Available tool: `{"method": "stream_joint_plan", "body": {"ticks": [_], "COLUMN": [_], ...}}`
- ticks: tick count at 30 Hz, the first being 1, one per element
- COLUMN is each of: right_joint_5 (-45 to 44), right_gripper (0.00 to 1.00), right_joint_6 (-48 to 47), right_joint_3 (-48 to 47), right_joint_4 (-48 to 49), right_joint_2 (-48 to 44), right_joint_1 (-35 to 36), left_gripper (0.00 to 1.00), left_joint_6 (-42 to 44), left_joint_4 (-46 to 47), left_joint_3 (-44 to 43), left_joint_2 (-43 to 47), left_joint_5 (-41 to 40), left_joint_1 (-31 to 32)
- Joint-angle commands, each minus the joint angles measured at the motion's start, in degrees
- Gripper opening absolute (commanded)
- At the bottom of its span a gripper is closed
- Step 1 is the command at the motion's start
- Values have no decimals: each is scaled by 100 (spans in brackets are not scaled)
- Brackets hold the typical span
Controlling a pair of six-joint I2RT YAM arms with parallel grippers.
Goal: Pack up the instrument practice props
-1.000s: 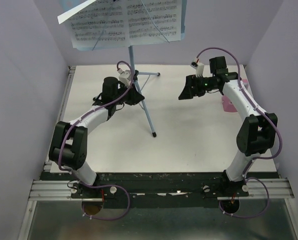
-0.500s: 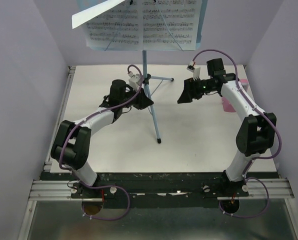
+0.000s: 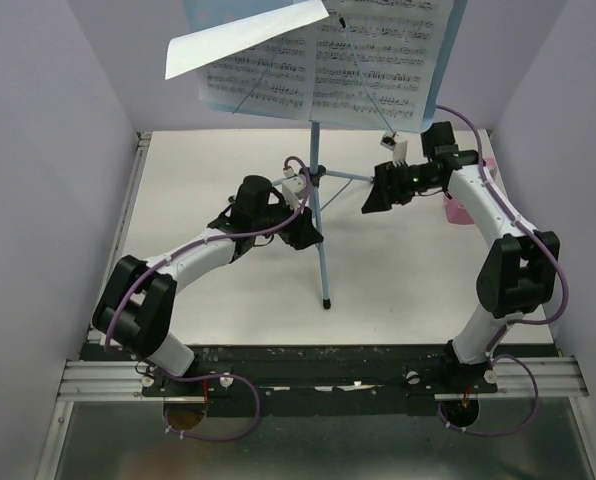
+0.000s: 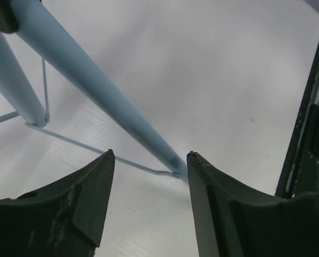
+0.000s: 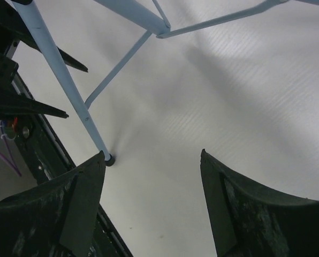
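Note:
The light-blue music stand [image 3: 322, 260] stands at mid-table, its desk high at the back. White sheet-music pages [image 3: 278, 75] rest on the desk, and one page juts out to the left. My left gripper [image 3: 306, 236] is open beside the stand's lower pole. In the left wrist view its jaws [image 4: 150, 155] are apart, and a stand leg [image 4: 95, 80] runs across the gap to behind the right finger. My right gripper [image 3: 371, 203] is open to the right of the pole, with nothing in it [image 5: 152, 153]. The pink metronome [image 3: 456, 211] peeks out behind the right arm.
Purple walls close in the white table [image 3: 208, 300] on the left, right and back. The stand's foot [image 5: 109, 159] rests near the table's dark front rail [image 5: 36, 144]. A rear stand leg [image 3: 343, 178] runs toward my right gripper.
The stand has shifted right across the table together with my left gripper. The left jaws, shut on the stand before, have now opened off it. My right gripper edged down a little.

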State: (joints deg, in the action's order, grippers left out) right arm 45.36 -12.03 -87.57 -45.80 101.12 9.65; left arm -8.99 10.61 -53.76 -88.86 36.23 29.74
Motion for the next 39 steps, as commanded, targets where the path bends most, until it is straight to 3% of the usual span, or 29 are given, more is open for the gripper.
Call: {"method": "stream_joint_plan", "body": {"ticks": [1, 3, 8, 14, 18, 24, 26, 29, 34, 39], "right_joint_5": [-247, -291, -414, -844, -916, 235, -402, -283, 244, 70], "right_gripper": [80, 80, 81, 83, 84, 77, 78, 82, 84, 88], "right_joint_6": [96, 8, -343, -344, 7, 359, 298, -96, 113, -308], "right_joint_3": [117, 126, 56, -155, -698, -2201, -2440, -2930, -3987, -2953], "right_joint_4": [-323, -482, -667, 157, 896, 1248, 1642, 1961, 1855, 2741], "right_joint_2": [-610, -874, -1795, -3263, -3871, -3635, -3608, -3250, -2142, -2140], "right_joint_1": [-550, -884, -1544, -1642, -1642, -1616, -1204, -239, 1291, 2531], "left_gripper": [71, 77, 78, 76, 71, 69, 81, 99, 99, 99], "left_joint_6": [1415, 1907, 3208, 4177, 4686, 4793, 4985, 5250, 4653, 4495], "left_joint_4": [-1252, -1726, -2686, -3740, -4145, -4253, -3640, -2146, -1739, -1457], "left_joint_3": [-170, -144, -118, -573, -986, -1962, -1911, -1673, -2586, -3228], "left_joint_2": [640, 895, 1651, 2697, 3321, 3700, 3875, 4061, 3578, 3183], "left_joint_5": [77, 200, 508, 474, 61, -1431, -2195, -3163, -3044, -2533], "left_joint_1": [-213, -354, -758, -1005, -1110, -1189, -1198, -1259, -1699, -1805]}}
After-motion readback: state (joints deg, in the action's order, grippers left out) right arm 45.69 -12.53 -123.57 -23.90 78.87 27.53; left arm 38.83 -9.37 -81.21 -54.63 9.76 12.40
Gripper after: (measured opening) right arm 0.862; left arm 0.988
